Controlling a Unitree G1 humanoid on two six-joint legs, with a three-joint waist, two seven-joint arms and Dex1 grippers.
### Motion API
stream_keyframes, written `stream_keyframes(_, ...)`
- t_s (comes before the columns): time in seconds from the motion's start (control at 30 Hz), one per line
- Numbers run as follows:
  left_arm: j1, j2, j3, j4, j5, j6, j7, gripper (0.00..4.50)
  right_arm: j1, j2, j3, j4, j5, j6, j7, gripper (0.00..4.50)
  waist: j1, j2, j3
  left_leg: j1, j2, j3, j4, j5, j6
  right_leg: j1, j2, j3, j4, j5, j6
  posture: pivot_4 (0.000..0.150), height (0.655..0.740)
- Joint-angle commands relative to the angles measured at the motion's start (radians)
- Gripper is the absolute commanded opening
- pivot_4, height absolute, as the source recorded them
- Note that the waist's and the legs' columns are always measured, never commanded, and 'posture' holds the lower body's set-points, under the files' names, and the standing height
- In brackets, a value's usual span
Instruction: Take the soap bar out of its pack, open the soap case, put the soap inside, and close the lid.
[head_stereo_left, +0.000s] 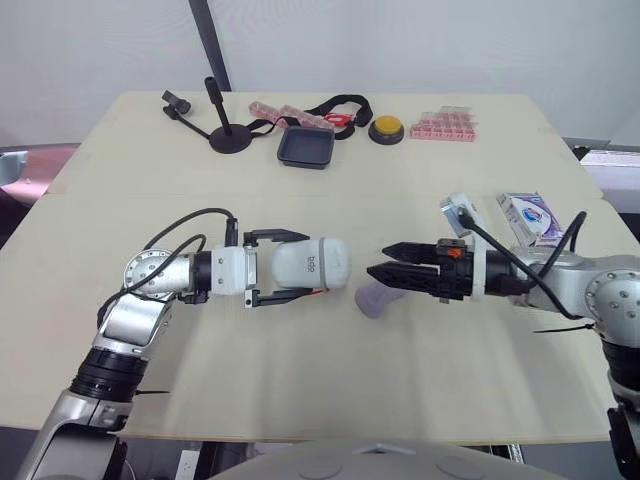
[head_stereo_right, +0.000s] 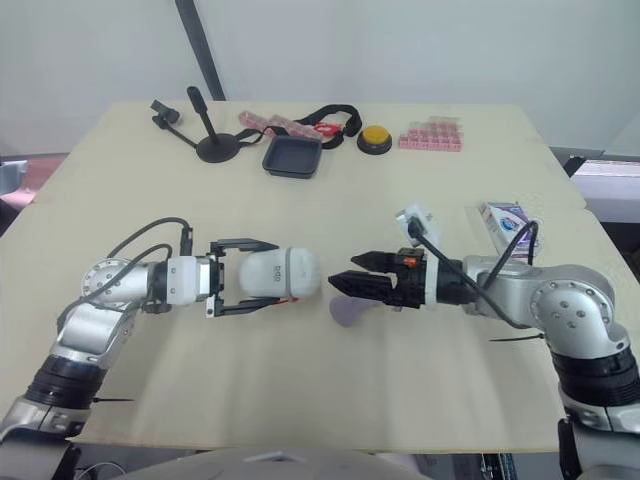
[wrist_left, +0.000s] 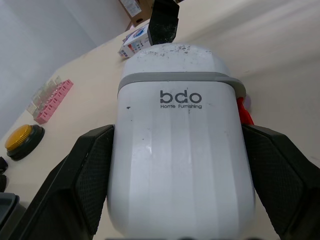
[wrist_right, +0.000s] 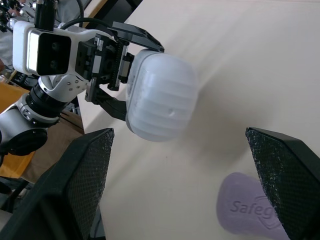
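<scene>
My left gripper (head_stereo_left: 300, 266) is shut on the white soap case (head_stereo_left: 312, 264), holding it sideways well above the table with its lid end toward the right arm. In the left wrist view the case (wrist_left: 180, 150) sits between both fingers (wrist_left: 85, 170), lid closed. My right gripper (head_stereo_left: 380, 261) faces the case from a short gap away, open, with nothing between its fingers. The purple soap bar (head_stereo_left: 377, 298) lies bare on the table just under the right fingertips, and appears as the soap bar (wrist_right: 250, 210) in the right wrist view. The soap pack (head_stereo_left: 530, 217) lies at the right edge.
A small white camera mount sits on the right arm. Along the far edge stand a black tray (head_stereo_left: 308, 147), a yellow button (head_stereo_left: 386, 129), a pink pill box (head_stereo_left: 445, 124), a black stand (head_stereo_left: 228, 130) and a strap (head_stereo_left: 340, 105).
</scene>
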Motion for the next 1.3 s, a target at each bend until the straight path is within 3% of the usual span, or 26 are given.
stream_keyframes(0.03, -0.024, -0.004, -0.005, -0.008, 0.002, -0.03, 0.011, 3.48, -0.027, 0.008, 0.01, -0.015, 0.076, -0.008, -0.052, 4.5, 0.0, 0.0, 0.0, 0.0, 0.0, 0.0, 0.0, 0.0, 0.0, 0.0, 0.0, 0.0, 0.0, 0.0, 0.0, 0.15, 0.74)
stream_keyframes(1.0, -0.014, -0.01, -0.051, -0.062, 0.014, -0.017, 0.061, 3.48, -0.113, 0.058, 0.143, 0.124, 0.277, -0.023, -0.248, 4.5, 0.016, 0.0, 0.0, -0.005, 0.0, 0.0, 0.0, -0.001, -0.001, -0.003, 0.004, -0.002, 0.0, 0.0, 0.0, 0.15, 0.74)
stream_keyframes(1.27, -0.013, -0.009, -0.055, -0.083, 0.01, 0.014, 0.068, 3.48, -0.109, 0.046, 0.155, 0.142, 0.288, -0.016, -0.246, 2.06, 0.016, 0.0, 0.0, -0.006, 0.0, 0.0, 0.0, -0.001, -0.001, -0.004, 0.005, -0.002, 0.0, 0.0, 0.0, 0.15, 0.74)
stream_keyframes(1.3, -0.011, -0.006, -0.057, -0.086, 0.009, 0.017, 0.068, 3.48, -0.105, 0.042, 0.155, 0.143, 0.285, -0.014, -0.241, 2.01, 0.016, 0.0, 0.0, -0.006, 0.0, 0.0, 0.0, -0.001, -0.001, -0.004, 0.004, -0.002, 0.0, 0.0, 0.0, 0.15, 0.74)
